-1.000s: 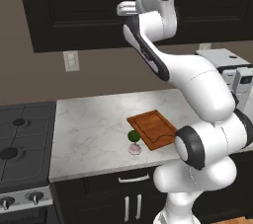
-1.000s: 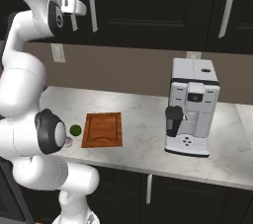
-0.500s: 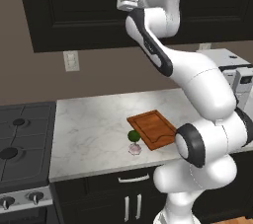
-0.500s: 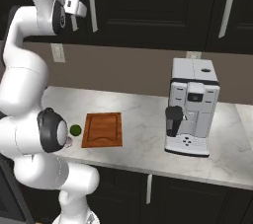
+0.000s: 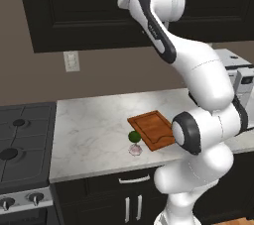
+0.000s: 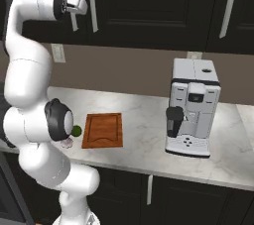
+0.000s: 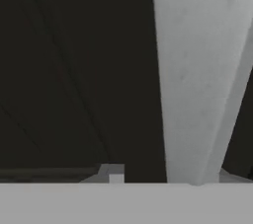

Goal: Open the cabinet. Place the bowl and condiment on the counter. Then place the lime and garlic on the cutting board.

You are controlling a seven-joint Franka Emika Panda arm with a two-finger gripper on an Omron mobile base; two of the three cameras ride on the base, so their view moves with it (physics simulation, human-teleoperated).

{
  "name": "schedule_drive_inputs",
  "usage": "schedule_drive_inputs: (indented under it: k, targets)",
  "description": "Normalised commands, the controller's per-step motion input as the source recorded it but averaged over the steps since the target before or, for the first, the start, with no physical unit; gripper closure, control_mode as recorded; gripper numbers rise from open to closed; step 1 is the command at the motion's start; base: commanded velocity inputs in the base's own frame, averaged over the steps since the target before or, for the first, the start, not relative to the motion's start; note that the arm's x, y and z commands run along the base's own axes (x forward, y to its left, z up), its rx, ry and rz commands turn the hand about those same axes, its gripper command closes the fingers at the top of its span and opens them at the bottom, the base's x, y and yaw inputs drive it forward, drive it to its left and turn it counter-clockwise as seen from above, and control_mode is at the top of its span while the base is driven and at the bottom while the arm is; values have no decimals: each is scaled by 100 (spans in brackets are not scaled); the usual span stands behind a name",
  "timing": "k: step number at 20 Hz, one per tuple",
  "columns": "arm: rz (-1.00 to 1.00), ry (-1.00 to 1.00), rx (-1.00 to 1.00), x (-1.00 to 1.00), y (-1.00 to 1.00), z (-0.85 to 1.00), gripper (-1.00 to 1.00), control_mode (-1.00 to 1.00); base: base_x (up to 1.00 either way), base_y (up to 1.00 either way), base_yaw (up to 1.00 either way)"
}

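Arm raised to the closed wall cabinet; one lime and one garlic beside one board.

Left base view: the cabinet [image 5: 74, 11] hangs at twelve o'clock, doors closed. On the counter [image 5: 89, 130] lie one cutting board [image 5: 151, 130], one lime [image 5: 134, 136] touching its nine o'clock edge, and one garlic [image 5: 135, 148] just below the lime.
Right base view: the gripper [image 6: 82, 7] sits against one of three silver handles [image 6: 92, 1]; one coffee machine [image 6: 192, 107] stands at three o'clock of the board.
Hand view: one pale handle runs between two fingertips [image 7: 112, 172]; whether the jaws clamp it, I cannot tell.
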Motion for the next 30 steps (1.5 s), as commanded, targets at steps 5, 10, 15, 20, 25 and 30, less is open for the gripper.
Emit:
schedule_drive_inputs:
  k: [5, 10, 15, 20, 25, 30]
  targets:
    - [10, -1, 0, -48, 100, -51, 100, -100, 0, 0, 0]
    - [11, -14, -1, -81, 100, -69, 100, -100, 0, 0, 0]
    - [10, -21, -2, -80, 100, -74, 100, -100, 0, 0, 0]
    - [6, -16, 0, -60, 100, -56, 100, -100, 0, 0, 0]
    - [2, -15, 0, -43, 100, -45, 100, -100, 0, 0, 0]
    - [0, -12, 0, -43, 100, -26, 100, -100, 0, 0, 0]
